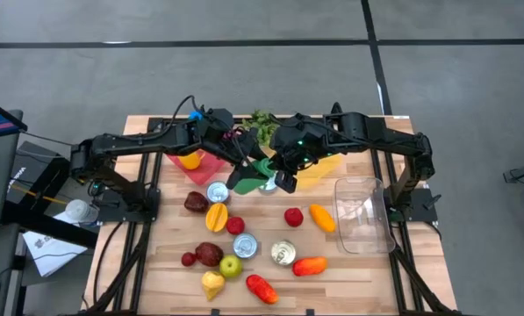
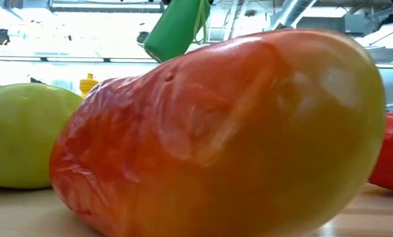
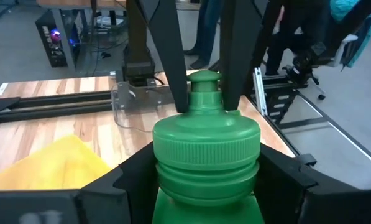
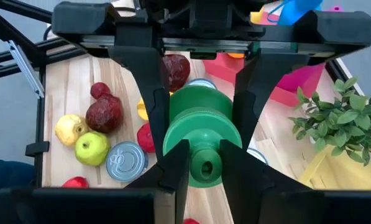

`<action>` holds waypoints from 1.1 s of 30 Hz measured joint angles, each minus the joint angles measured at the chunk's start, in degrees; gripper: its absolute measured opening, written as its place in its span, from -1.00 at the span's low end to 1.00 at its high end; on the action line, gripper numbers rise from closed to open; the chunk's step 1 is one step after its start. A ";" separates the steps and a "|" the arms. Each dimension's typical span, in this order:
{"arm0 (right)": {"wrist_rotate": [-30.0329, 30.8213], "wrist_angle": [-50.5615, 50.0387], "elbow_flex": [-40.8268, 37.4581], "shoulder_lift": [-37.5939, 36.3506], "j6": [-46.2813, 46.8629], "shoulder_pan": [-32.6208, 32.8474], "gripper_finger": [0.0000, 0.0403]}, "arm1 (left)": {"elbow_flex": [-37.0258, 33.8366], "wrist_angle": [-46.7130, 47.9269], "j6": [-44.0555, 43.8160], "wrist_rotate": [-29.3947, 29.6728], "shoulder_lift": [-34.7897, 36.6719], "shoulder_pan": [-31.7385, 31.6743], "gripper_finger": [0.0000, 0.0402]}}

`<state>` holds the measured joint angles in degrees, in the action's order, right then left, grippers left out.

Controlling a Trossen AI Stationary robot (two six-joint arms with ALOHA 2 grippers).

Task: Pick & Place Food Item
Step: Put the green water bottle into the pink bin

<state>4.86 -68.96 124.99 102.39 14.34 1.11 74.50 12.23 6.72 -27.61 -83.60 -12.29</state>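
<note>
A green squeeze bottle (image 1: 254,172) with a ribbed cap and a small spout hangs in the air over the middle of the table, between my two grippers. My left gripper (image 3: 207,180) is shut on the bottle just below the cap. My right gripper (image 4: 205,165) is shut on the spout and faces the left gripper. The bottle also shows at the top of the low view (image 2: 176,29), tilted and clear of the table. My left gripper pinches the bottle's shoulder just under the ribbed cap (image 3: 173,177) between its two fingers, one on each side. It comes from the table's left. The bottle is lifted clear of the table, its cap end pointing away from the gripper toward the right arm. My right gripper pinches the small spout on top of the cap (image 4: 205,149) between its two fingertips (image 4: 173,165). It comes from the table's right, head-on to the cap, along the bottle's length. The bottle is clear of the table.
A pink bin (image 1: 200,163), a yellow bin (image 1: 321,168) and a green plant (image 1: 262,123) stand at the back. A clear tub (image 1: 362,212) lies at the right. Cans (image 1: 218,193) and several plastic fruits (image 1: 321,218) lie across the near half; an orange-red fruit (image 2: 235,131) fills the low view.
</note>
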 joint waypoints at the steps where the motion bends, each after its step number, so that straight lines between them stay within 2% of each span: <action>1: -0.03 0.27 0.00 -0.03 -0.39 0.01 -0.58 | -0.04 0.21 -0.47 0.60 0.38 -0.01 -0.01; 8: 1.92 7.92 0.39 -5.70 -3.30 0.64 -0.47 | 0.05 0.39 -2.73 4.34 5.92 -3.32 0.07; 12: 4.15 12.76 0.49 -9.78 -5.12 1.49 -0.38 | -0.02 0.94 -2.72 9.13 10.00 -6.20 0.01; 14: 4.64 14.98 0.46 -11.36 -5.96 1.96 -0.34 | -0.32 2.08 -2.72 12.91 12.58 -7.61 -0.01; 17: 4.92 17.24 0.46 -13.26 -8.23 4.03 -0.30 | -2.94 1.16 -2.73 23.30 16.91 -8.11 0.00; 22: 4.53 17.14 0.42 -14.29 -10.39 8.83 -0.31 | -12.84 -7.56 -0.12 42.10 26.88 -6.06 0.06; 27: 4.68 14.66 0.42 -14.62 -10.43 12.35 -0.32 | -26.15 -22.59 0.39 52.86 34.70 -0.98 0.00; 30: 5.96 12.24 0.40 -15.03 -10.03 13.70 -0.32 | -32.87 -27.02 0.62 58.55 35.46 1.59 0.01; 33: 7.58 11.18 0.39 -15.35 -9.98 14.35 -0.32 | -38.37 -32.03 0.71 62.85 33.33 3.48 0.05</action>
<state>12.45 -57.78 125.38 87.04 4.36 15.46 36.13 -19.80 7.43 35.24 -50.27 -8.82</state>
